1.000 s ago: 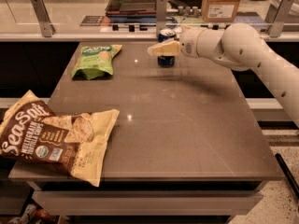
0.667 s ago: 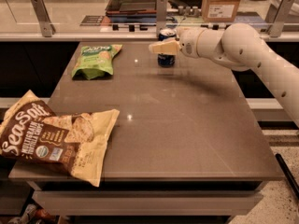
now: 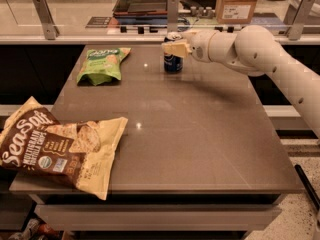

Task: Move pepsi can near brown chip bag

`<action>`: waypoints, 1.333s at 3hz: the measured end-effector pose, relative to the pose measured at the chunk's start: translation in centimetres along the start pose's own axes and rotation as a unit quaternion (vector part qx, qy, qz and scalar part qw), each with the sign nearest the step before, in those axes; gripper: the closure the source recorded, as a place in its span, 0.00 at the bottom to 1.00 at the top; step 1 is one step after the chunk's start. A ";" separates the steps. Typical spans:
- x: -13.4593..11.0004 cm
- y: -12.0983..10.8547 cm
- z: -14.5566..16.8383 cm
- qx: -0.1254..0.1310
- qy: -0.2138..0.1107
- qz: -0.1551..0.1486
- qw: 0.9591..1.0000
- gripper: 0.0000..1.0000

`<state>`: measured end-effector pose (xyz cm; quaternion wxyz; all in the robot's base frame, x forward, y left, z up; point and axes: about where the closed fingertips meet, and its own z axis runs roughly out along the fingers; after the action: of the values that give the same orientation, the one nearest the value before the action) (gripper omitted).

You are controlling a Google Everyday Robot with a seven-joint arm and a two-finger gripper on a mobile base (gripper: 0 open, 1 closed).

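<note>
Locate pepsi can (image 3: 173, 63) upright between gripper's fingers, at far side of table (image 3: 200, 134); cannot tell whether grasped. Verify centred, firm hold before lifting, then carry toward brown chip bag (image 3: 55, 146), well apart from gripper, avoiding green chip bag (image 3: 102, 64).

On the table (image 3: 200, 134), the pepsi can (image 3: 173, 64) stands upright near the far edge, a little right of the middle. The end effector (image 3: 175, 48) sits at the can's top, and the arm (image 3: 260, 51) reaches in from the right. The small chip bag (image 3: 103, 64) lies flat at the far left, level with the can. The large chip bag (image 3: 50, 146) lies at the near left corner, overhanging the left edge, well apart from the can. Behind the table, a box (image 3: 239, 3) stands on a counter
</note>
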<state>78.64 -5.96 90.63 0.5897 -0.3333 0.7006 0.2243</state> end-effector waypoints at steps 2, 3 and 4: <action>0.0 0.4 0.4 -0.004 0.000 0.000 1.000 1.00; 0.0 0.4 0.4 -0.004 0.000 0.000 1.000 1.00; -0.7 0.6 0.1 -0.006 0.008 -0.003 1.000 1.00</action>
<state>78.36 -5.33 91.20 0.5827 -0.3409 0.7028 0.2244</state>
